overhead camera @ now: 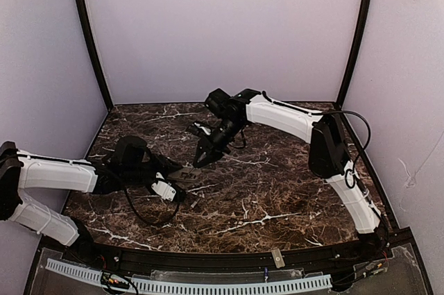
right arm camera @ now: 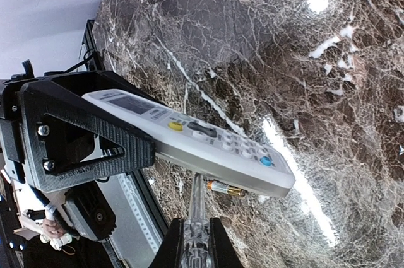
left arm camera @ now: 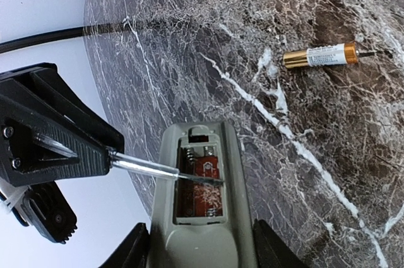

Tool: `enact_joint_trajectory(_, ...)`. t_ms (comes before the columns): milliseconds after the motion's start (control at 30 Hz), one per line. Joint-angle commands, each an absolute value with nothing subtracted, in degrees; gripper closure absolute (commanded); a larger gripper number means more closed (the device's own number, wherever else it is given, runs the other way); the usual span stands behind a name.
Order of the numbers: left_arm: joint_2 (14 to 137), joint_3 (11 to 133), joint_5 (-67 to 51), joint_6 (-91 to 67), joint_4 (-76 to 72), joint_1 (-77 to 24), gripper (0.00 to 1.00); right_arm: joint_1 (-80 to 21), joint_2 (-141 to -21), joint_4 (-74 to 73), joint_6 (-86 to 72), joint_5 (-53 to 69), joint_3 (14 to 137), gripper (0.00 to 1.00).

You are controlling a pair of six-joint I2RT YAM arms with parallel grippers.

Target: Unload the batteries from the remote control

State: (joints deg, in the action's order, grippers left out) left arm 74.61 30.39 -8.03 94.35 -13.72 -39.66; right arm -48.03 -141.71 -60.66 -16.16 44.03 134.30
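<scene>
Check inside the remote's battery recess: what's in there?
Inside the remote control: a coil spring and a reddish printed object, possibly a battery. The screwdriver tip pokes in, hiding part of it.

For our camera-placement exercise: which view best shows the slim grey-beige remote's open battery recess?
Left wrist: the battery recess faces it. Right wrist shows only the remote control's white button face; top external, too small to tell.

Dark brown marble-patterned bench with white veins, pale lilac walls, black corner posts, white perforated strip along the near edge, small grey piece on the black front rail, clear-handled screwdriver.
</scene>
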Motion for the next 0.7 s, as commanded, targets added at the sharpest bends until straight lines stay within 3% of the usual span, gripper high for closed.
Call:
enact_joint_trajectory(0, 74.8, 32.5, -9.2, 91.3, -18.4, -40.3, 1.0, -47.1, -138.1, -57.8, -13.7, 40.9, 131.2, 1.0)
enact_joint_trajectory(667, 73.8, 31.2, -4.7, 81.3, -24.7, -39.7, 1.0, -44.4, -119.7, -54.1, -12.0, 34.7, 117.0, 1.0)
